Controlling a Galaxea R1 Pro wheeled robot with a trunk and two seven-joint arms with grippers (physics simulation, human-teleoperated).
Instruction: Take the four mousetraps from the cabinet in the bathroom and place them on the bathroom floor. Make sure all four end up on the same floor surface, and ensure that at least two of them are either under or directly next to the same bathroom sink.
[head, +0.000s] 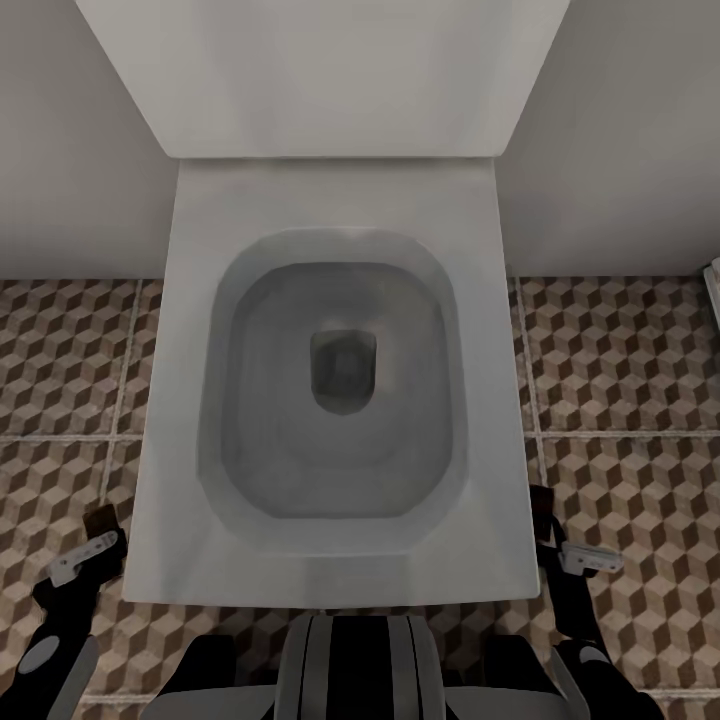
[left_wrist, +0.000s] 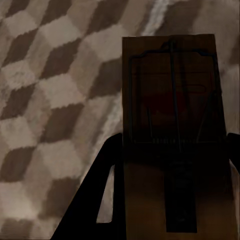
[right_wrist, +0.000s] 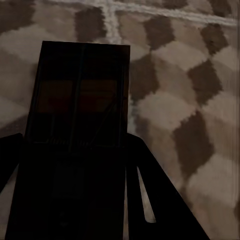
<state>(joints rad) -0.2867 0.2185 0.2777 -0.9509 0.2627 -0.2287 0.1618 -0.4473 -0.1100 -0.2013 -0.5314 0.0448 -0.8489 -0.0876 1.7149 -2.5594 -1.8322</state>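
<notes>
The toilet stands between both arms in the head view, and its tank is cut off at the top edge. A pale object at the right edge is too cropped to identify. The toilet bowl holds nothing.

In the left wrist view, the left fingers clamp one mousetrap between them, its wire spring and red mark dimly visible above the cube-patterned floor. In the right wrist view, the right fingers likewise grip a second mousetrap, very dark and hard to read, over the same tiles.
</notes>
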